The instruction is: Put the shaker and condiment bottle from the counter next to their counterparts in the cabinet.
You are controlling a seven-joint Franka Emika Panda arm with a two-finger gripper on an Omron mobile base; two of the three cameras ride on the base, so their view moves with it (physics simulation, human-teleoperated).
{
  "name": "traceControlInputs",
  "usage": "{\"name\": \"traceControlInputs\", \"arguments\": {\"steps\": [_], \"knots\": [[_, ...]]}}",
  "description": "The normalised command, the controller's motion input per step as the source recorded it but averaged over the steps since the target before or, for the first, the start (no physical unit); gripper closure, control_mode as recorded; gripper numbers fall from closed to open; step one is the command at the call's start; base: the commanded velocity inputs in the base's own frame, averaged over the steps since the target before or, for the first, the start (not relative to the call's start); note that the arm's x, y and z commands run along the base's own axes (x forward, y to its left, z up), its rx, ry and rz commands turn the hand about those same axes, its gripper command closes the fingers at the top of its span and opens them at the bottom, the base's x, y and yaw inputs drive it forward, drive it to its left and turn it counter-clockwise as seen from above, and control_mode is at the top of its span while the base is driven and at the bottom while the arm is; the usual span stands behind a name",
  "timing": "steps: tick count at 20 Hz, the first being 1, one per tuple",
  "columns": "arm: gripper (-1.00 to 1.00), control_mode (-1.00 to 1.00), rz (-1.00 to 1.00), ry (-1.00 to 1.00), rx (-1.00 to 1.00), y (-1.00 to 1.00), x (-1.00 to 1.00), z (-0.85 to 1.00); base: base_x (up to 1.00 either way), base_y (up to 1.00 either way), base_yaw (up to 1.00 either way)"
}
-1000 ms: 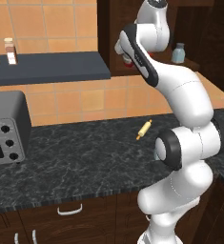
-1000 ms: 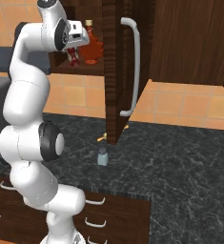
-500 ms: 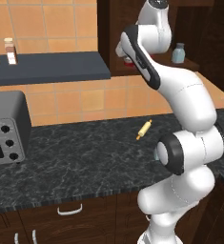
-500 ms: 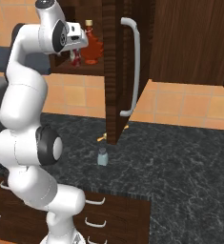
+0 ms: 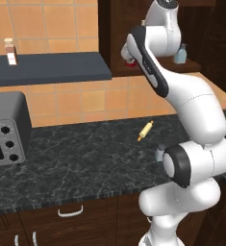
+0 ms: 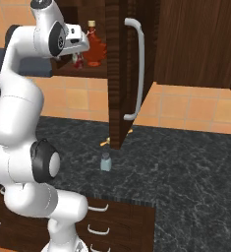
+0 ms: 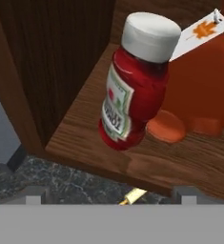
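Dark brown wooden wall cabinet is seen with its door swung out above the long dark speckled marble-look counter. On the cabinet's wooden shelf the small red ketchup-style bottle with a white cap and pale label is seen close up from the hand camera, tilted, just beside the flat maple-leaf-shaped red-orange bottle with a tan stopper and tag; whether the two touch cannot be told. The two-finger gripper of the white arm is held at the shelf's front edge with its grey finger tips spread wide apart, either side of the red bottle and clear of it. A small pale blue-grey shaker with a grey cap is left standing on the counter below the door. Its matching shaker is seen further along the shelf. A wooden rolling pin lies on the counter, and a grey toaster oven is placed at the left.
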Motion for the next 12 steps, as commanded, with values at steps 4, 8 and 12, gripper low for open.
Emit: {"name": "traceControlInputs", "arguments": {"steps": [4, 8, 12], "knots": [[-1.00, -1.00, -0.09, 0.00, 0.00, -0.24, -0.38, -0.05, 0.00, 0.00, 0.00], [-1.00, -1.00, -0.09, 0.00, 0.00, -0.22, -0.54, -0.26, 0.00, 0.00, 0.00], [-1.00, -1.00, -0.12, 0.00, 0.02, -0.27, -0.77, -0.33, 0.00, 0.00, 0.00]]}}
